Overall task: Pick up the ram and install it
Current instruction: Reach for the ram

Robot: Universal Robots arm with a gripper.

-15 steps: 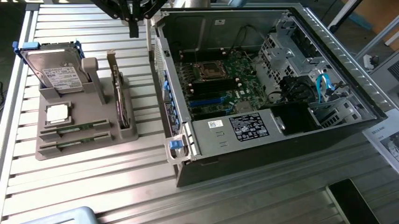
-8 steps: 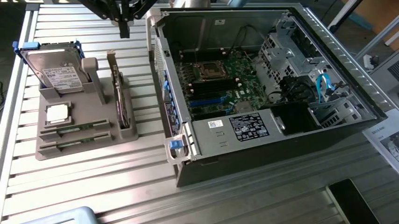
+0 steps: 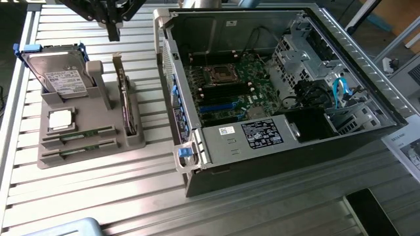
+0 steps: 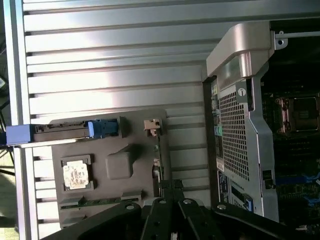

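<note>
Two ram sticks (image 3: 80,133) (image 3: 76,148), thin and green, stand on edge in the front slots of a grey holder (image 3: 49,160) on the exterior view's left. In the wrist view one ram stick (image 4: 102,202) shows at the holder's (image 4: 137,130) edge. My gripper (image 3: 113,38) hangs above the holder's far end, well clear of both sticks. Seen from the wrist, the gripper (image 4: 172,186) has its dark fingers pressed together with nothing between them. The open computer case (image 3: 341,46) lies on the right with its motherboard (image 3: 229,93) exposed.
The holder also carries a hard drive (image 3: 62,78) in a blue frame, a square silver processor (image 3: 60,119) and an upright expansion card (image 3: 125,105). A ribbed metal table (image 3: 98,196) runs under everything. A power supply (image 3: 256,135) and blue cables (image 3: 338,91) sit inside the case.
</note>
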